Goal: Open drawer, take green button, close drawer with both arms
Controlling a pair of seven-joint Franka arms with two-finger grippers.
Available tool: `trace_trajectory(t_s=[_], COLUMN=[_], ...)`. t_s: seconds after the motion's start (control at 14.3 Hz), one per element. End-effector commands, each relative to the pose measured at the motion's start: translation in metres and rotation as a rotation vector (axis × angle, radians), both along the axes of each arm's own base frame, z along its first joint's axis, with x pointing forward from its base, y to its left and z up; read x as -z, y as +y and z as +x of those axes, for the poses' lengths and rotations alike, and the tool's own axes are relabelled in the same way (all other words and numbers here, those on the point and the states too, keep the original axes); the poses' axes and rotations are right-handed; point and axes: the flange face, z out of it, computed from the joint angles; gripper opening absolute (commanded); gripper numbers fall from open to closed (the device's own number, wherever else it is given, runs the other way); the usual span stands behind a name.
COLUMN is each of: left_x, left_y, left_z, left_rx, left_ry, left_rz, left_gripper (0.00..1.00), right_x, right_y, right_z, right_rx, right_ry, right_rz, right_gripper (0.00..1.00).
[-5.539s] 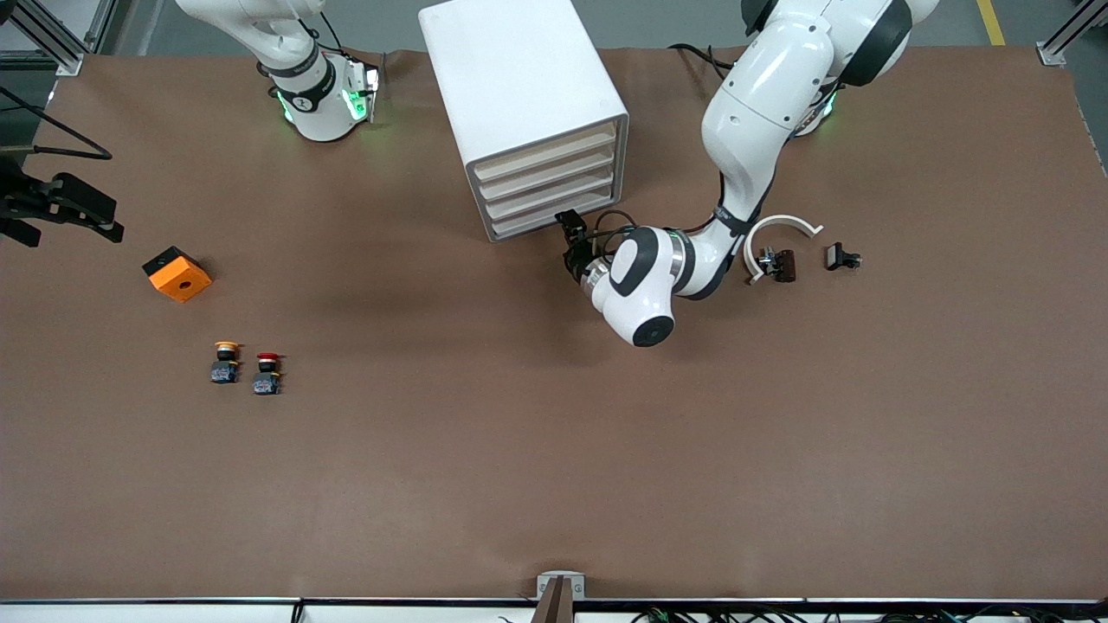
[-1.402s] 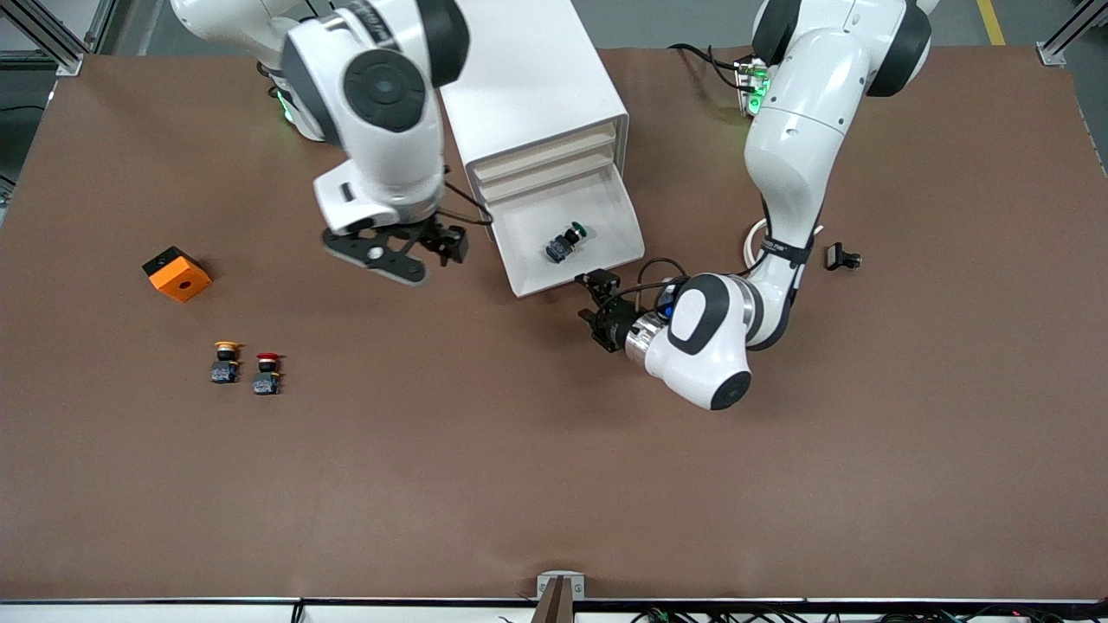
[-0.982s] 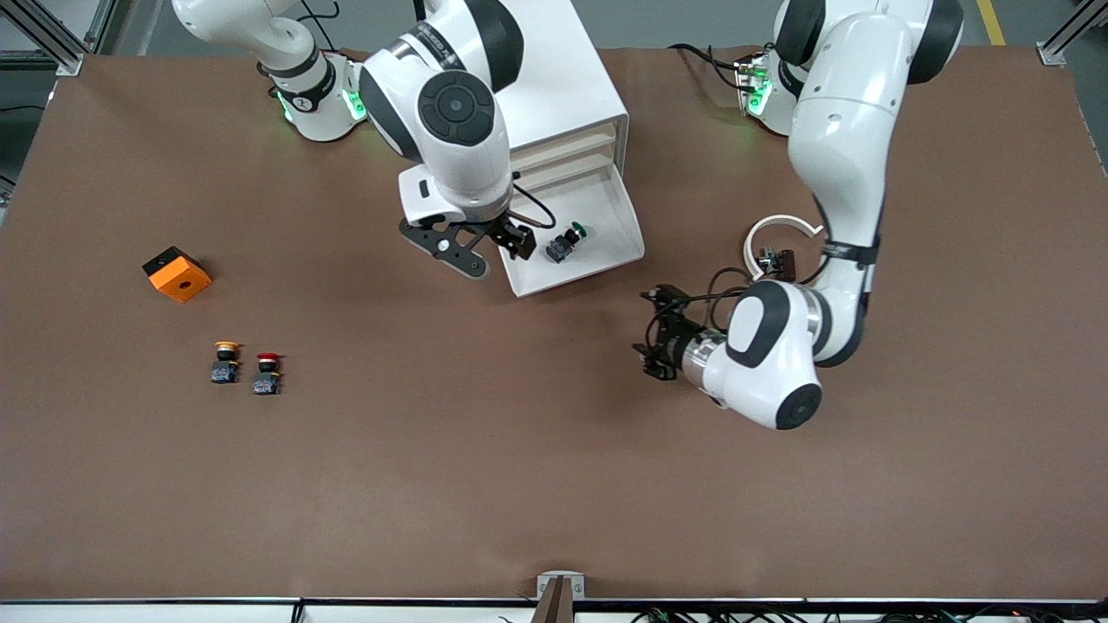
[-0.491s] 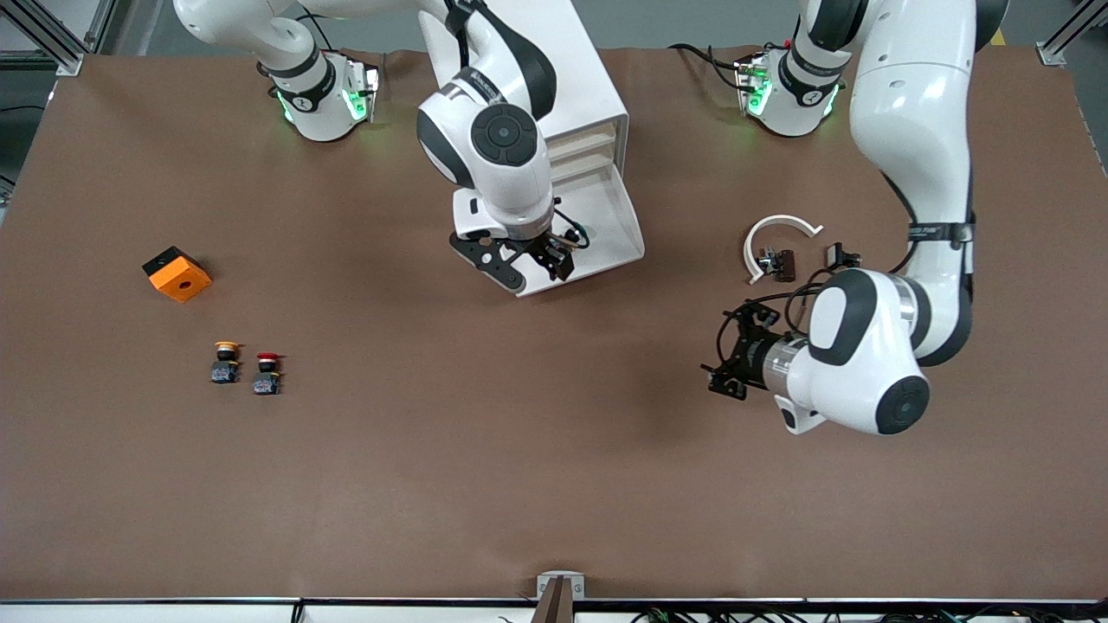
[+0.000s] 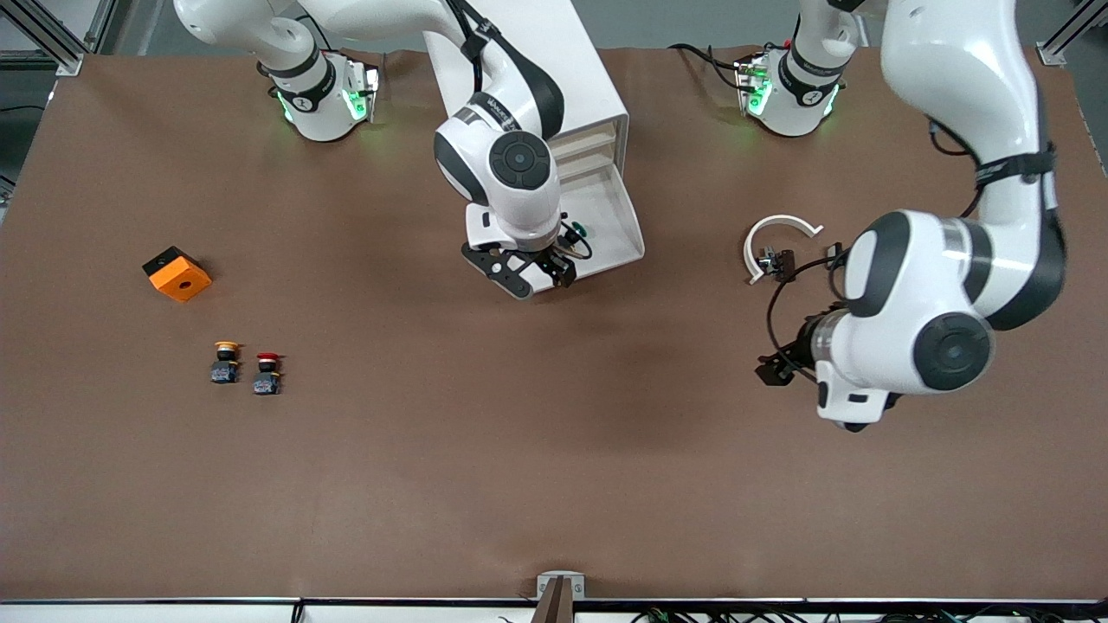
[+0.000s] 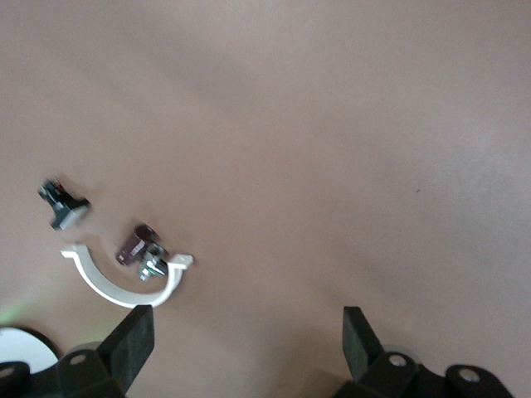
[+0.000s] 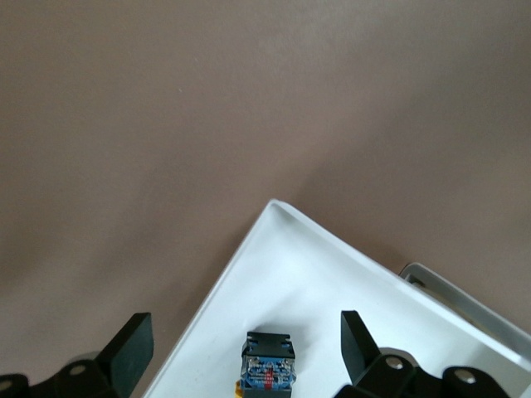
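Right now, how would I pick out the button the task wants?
Find the tall white cabinet; its lowest drawer is pulled out. The button lies in that tray under the open right end effector, green-capped, unlike the yellow-capped and red-capped ones on the table.

The drawer [image 5: 606, 227] is now standing pulled out. The right gripper [image 5: 544, 266] is hanging over the button [image 7: 268, 363], while the left gripper [image 5: 776, 363] is drawing away.
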Motion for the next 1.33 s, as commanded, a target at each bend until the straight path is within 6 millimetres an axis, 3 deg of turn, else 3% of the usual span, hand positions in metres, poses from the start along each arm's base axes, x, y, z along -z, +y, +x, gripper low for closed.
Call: trace_trajectory(t_s=[0.0, 0.28, 0.56, 0.84, 0.98, 1.26], left_x=[-0.033, -0.064, -0.087, -0.090, -0.074, -0.026], left_y=[0.020, 0.048, 0.058, 0.065, 0.050, 0.005], left_z=[-0.012, -0.018, -0.034, -0.072, -0.086, -0.087], left_rx=[0.136, 0.281, 0.358, 0.415, 0.445, 0.492], left_ry=[-0.032, -0.079, -0.150, -0.241, -0.262, -0.236], left_rz=[-0.009, -0.041, -0.070, -0.074, -0.083, -0.094], left_gripper=[1.00, 1.00, 1.00, 1.00, 1.00, 1.00], right_x=[0.008, 0.026, 0.046, 0.063, 0.067, 0.070], right_y=[0.017, 0.027, 0.030, 0.036, 0.040, 0.042], right_z=[-0.020, -0.035, -0.040, -0.047, -0.048, -0.051], right_rx=[0.035, 0.033, 0.025, 0.014, 0.010, 0.004], right_ry=[0.017, 0.052, 0.068, 0.071, 0.060, 0.062], right_rz=[0.003, -0.002, -0.027, -0.033, -0.023, -0.026], right_gripper=[1.00, 1.00, 1.00, 1.00, 1.00, 0.53])
